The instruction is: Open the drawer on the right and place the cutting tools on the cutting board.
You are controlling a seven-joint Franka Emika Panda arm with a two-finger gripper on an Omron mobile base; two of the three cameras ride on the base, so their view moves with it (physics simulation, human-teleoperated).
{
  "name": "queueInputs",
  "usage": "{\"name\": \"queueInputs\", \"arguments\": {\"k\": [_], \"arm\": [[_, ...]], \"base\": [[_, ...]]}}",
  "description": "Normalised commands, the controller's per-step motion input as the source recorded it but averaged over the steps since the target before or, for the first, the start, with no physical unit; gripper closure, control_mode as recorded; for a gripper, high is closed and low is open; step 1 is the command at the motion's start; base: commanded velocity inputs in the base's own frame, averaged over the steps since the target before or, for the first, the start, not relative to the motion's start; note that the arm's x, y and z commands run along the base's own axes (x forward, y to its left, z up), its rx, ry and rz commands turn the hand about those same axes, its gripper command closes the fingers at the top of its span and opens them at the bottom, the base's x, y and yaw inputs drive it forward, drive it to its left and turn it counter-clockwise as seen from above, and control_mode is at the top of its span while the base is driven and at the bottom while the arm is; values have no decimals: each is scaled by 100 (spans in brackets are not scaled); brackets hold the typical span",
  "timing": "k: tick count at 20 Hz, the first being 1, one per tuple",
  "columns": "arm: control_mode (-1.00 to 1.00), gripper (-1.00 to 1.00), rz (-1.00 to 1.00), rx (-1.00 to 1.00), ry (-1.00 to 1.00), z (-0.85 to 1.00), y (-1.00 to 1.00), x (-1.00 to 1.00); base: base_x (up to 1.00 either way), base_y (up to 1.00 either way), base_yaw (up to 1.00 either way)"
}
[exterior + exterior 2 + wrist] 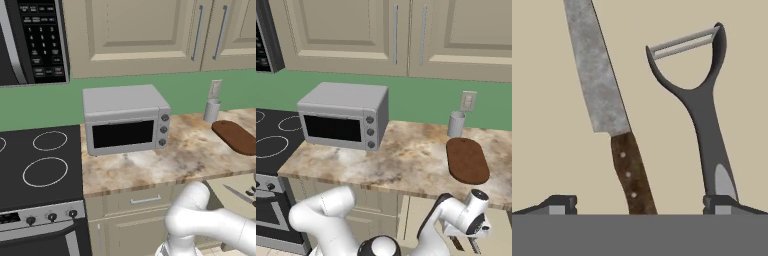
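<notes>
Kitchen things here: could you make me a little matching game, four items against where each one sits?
Things:
1. knife
2. cutting board
3. toaster oven
4. cup

Places:
A. on the counter next to the stove
B. by the wall outlet, behind the board
C. in the open drawer, beside the peeler
D. flat on the counter's right part, nothing on it

Pairs: 1-C, 2-D, 3-A, 4-B

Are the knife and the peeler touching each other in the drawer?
Apart. The hand view shows the knife and the peeler lying side by side, with a plain strip of the pale drawer floor between them along their whole length.
</notes>
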Motion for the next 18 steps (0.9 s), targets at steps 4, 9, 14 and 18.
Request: {"name": "queueInputs", "arguments": {"k": [4, 9, 14, 18], "arm": [[-100, -100, 0, 1, 0, -19, 0, 6], [-100, -100, 0, 1, 2, -23, 0, 0], [-100, -100, 0, 0, 3, -19, 0, 0], [-100, -100, 0, 0, 1, -18, 0, 0]], "base": [[0, 0, 0], [0, 0, 0], [0, 0, 0], [0, 0, 0]]}}
